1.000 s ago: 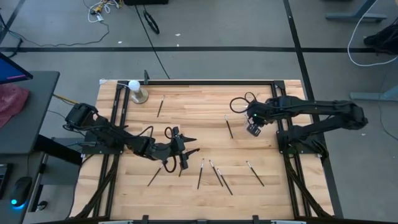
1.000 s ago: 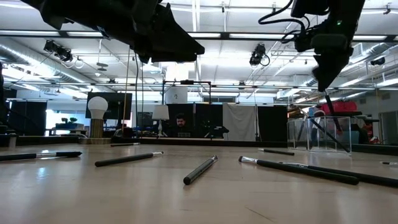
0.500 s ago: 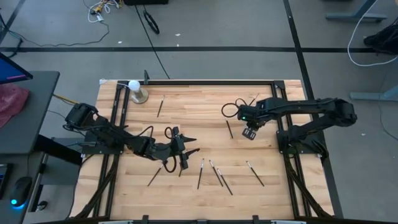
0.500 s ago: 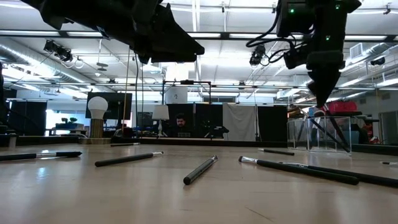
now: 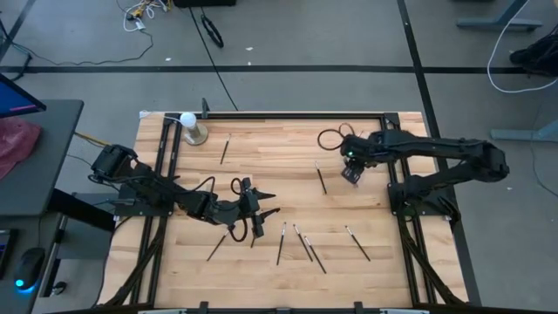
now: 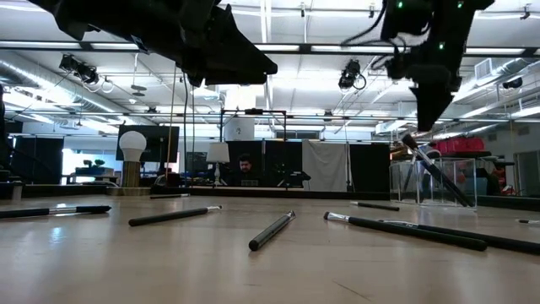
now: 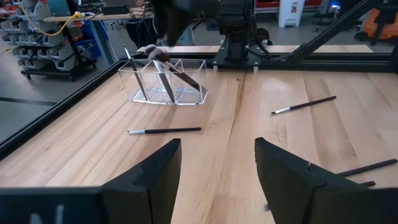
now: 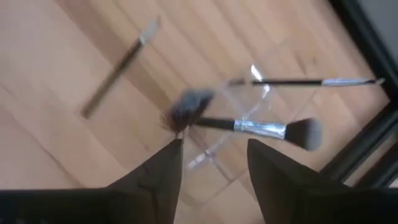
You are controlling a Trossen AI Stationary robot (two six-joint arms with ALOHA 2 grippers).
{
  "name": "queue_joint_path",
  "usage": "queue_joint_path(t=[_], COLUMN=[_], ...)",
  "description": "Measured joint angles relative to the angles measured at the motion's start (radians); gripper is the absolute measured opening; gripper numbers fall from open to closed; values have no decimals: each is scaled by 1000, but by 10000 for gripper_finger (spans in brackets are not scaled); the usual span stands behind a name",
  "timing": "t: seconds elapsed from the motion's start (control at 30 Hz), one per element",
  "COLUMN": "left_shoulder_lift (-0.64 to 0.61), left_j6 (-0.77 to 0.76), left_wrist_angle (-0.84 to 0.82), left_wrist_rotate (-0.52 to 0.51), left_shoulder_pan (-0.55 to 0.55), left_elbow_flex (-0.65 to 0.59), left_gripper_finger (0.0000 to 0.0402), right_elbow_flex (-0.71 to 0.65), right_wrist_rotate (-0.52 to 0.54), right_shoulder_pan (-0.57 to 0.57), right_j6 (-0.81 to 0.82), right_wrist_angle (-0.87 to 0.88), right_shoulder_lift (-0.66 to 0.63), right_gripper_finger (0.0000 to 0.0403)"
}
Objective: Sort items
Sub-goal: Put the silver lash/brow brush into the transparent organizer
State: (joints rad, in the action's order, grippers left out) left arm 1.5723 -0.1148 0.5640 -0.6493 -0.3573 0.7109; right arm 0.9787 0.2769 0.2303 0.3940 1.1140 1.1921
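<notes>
Wood tabletop (image 5: 261, 166) has bare room mid-frame; most brushes (image 5: 301, 244) lie scattered along the lower edge. Right gripper (image 5: 350, 174), fingers apart, hangs upper right over the clear organizer (image 7: 165, 81) with brushes inside. Left gripper (image 5: 259, 216) waits open, lower centre

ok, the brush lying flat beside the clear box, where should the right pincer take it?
Grip the brush mid-handle, coming straight down with the right pincer, open now, fingers across the thin shaft. It lies flat on the table with nothing touching it; stay off the pale tip end.
</notes>
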Motion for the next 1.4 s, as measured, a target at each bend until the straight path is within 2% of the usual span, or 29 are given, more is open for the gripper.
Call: queue_joint_path(t=[0.17, 0.3, 0.43, 0.57, 0.67, 0.77, 0.87, 0.97, 1.4], left_shoulder_lift=[-1, -36, -98, -114, -104, -100, -81, -36, 223], left_j6=[-3, -48, -234, -562, -793, -966, -1134, -1237, -1486], left_wrist_angle=[-16, -158, -500, -944, -1131, -1159, -1157, -1158, -1157], left_wrist_rotate=[0, -5, -9, 19, 71, 65, -9, -73, -60], left_shoulder_pan=[-5, -42, -117, -225, -327, -440, -536, -596, -551], left_elbow_flex=[0, 10, 77, 181, 206, 180, 147, 124, 118], left_gripper_finger=[206, 206, 205, 196, 186, 178, 172, 170, 169], right_elbow_flex=[36, 21, -42, -166, -272, -363, -427, -454, -459], right_wrist_rotate=[-2, 5, 64, 120, 125, 126, 127, 130, 127], right_shoulder_pan=[-82, -234, -446, -612, -692, -744, -776, -796, -802], right_j6=[40, 42, -10, -115, -170, -185, -185, -184, -244], right_wrist_angle=[-77, -235, -481, -821, -1079, -1307, -1476, -1556, -1563], right_shoulder_lift=[-91, -121, -94, -45, 2, 56, 103, 131, 123], right_gripper_finger=[177, 163, 150, 139, 132, 128, 125, 123, 123])
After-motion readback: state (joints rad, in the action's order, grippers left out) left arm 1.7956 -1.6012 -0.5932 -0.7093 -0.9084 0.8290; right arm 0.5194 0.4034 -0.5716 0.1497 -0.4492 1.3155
